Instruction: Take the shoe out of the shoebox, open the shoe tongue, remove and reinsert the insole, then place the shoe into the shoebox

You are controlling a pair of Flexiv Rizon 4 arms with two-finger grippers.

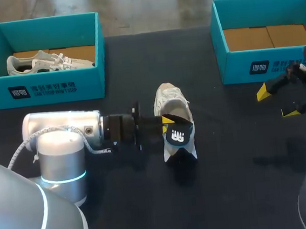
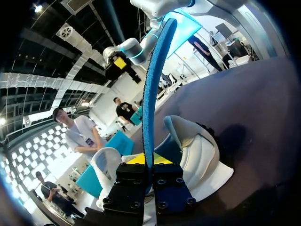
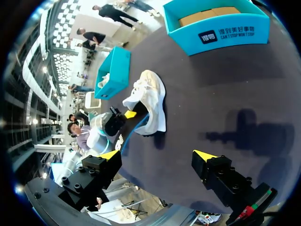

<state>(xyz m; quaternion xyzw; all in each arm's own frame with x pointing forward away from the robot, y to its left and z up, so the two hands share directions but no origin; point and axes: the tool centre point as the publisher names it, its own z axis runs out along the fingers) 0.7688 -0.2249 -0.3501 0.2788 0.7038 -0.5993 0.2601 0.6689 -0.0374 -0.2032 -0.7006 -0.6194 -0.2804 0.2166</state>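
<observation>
A white sneaker (image 1: 172, 104) lies on the dark table, toe toward the far side. My left gripper (image 1: 166, 122) is at its heel, shut on a dark blue insole (image 1: 180, 136) with a white logo. In the left wrist view the insole (image 2: 153, 80) rises edge-on from between the yellow fingertips (image 2: 136, 159), with the sneaker (image 2: 200, 155) just ahead. My right gripper (image 1: 276, 102) hangs open and holds nothing over the table's right side, near the empty teal shoebox (image 1: 235, 66). The right wrist view shows its gripper (image 3: 157, 155) wide apart, far from the sneaker (image 3: 151, 96).
A second teal shoebox (image 1: 58, 88) at the back left holds another white shoe (image 1: 47, 62). The right box (image 3: 221, 33) has only a brown cardboard floor. My left arm's silver body (image 1: 63, 139) lies across the table's front left.
</observation>
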